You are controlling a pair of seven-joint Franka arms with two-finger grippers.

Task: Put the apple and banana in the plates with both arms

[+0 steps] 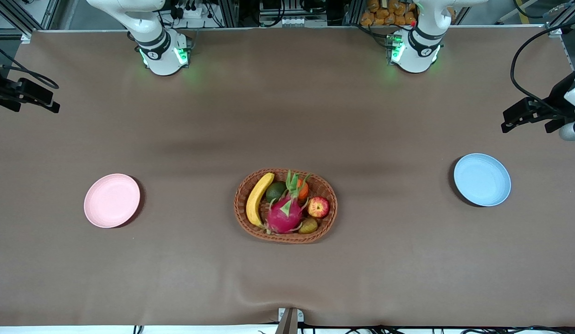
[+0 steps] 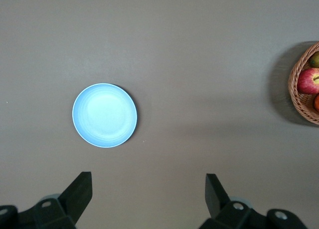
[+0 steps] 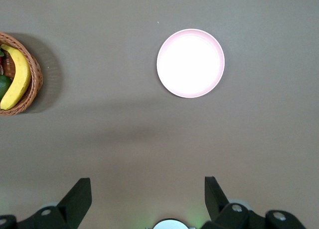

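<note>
You have the banana (image 1: pixel 258 198) and the apple (image 1: pixel 318 207) in the woven basket (image 1: pixel 250 229) at lower center, crowded by a dragon fruit (image 1: pixel 284 215), an orange (image 1: pixel 303 189), an avocado (image 1: pixel 275 190) and a pear-like fruit (image 1: pixel 308 226). The pink plate (image 1: pixel 112 200) sits bare at mid-left of the frame and the blue plate (image 1: pixel 482 179) at mid-right. Your left gripper (image 2: pixel 148 193) hangs with fingers spread over bare table by the blue plate; your right gripper (image 3: pixel 148 195) does likewise by the pink one.

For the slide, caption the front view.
Apple and banana lie in the basket between pink plate and blue plate.

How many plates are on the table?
2. The pink plate sits toward the right arm's end of the table, and the blue plate toward the left arm's end. The basket of fruit lies between them. Both plates are empty.
</note>
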